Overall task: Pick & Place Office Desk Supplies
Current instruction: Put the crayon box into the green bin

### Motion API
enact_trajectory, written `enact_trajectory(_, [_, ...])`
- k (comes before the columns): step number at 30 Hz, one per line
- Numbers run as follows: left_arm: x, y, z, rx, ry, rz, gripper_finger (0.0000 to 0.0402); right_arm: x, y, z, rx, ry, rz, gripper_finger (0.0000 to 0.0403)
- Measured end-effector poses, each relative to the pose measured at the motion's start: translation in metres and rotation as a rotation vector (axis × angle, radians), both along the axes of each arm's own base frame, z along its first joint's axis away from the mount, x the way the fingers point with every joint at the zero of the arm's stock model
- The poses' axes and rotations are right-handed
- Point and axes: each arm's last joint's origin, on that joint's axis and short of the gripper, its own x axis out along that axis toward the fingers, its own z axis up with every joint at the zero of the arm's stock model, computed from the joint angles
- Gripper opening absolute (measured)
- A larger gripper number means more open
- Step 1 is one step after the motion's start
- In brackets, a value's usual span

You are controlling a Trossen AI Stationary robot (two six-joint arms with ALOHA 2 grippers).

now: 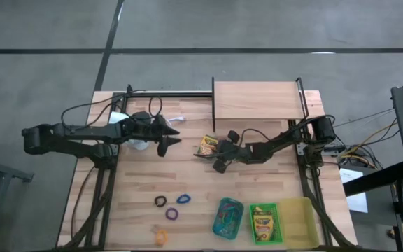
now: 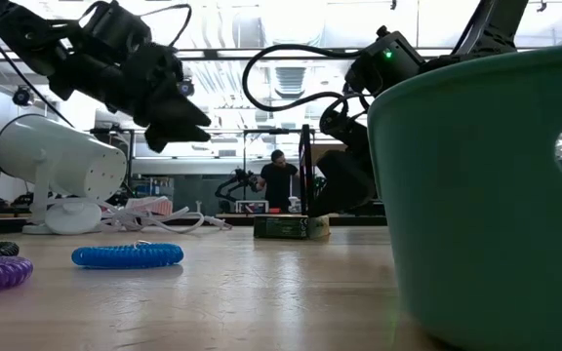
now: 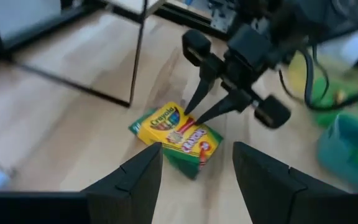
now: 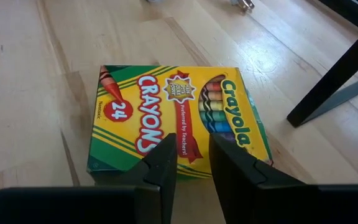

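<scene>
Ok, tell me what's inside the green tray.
In the high view, the green tray holds a crayon box lying flat, filling most of it. Whatever lies beneath the box is covered. The neighbouring teal tray holds coloured loops.

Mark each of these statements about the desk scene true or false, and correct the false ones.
1. A yellow-and-green cardboard crayon box lies on the wooden table near the right gripper. True.
2. The green plastic tray is empty. False: it holds another crayon box.
3. The left gripper grips the blue coiled loop. False: it hangs open above the table, apart from the loop.
4. The white cylindrical lamp is near the left arm. True.
5. The right gripper has lifted the crayon box. False: the box lies flat on the table.
</scene>
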Motion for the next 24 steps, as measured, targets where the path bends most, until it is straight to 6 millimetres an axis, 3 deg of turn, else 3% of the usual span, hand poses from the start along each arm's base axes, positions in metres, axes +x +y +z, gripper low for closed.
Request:
enact_trajectory(4, [0.0, 0.0, 0.0, -0.213, -0.013, 0.092, 0.0202, 0.0, 0.0, 0.0, 0.0, 0.0, 0.0, 0.0089])
enact_trajectory(7, [0.0, -0.004, -0.003, -0.303, 0.01, 0.043, 0.0201, 0.0, 0.0, 0.0, 0.0, 0.001, 0.0, 0.0093])
enact_trajectory(17, [0.014, -0.005, -0.017, -0.406, 0.058, 0.067, 0.0182, 0.0, 0.0, 0.0, 0.0, 0.002, 0.0, 0.0087])
enact_trajectory(24, [0.043, 0.005, -0.019, -0.454, 0.127, 0.094, 0.0176, 0.0, 0.0, 0.0, 0.0, 0.003, 0.0, 0.0087])
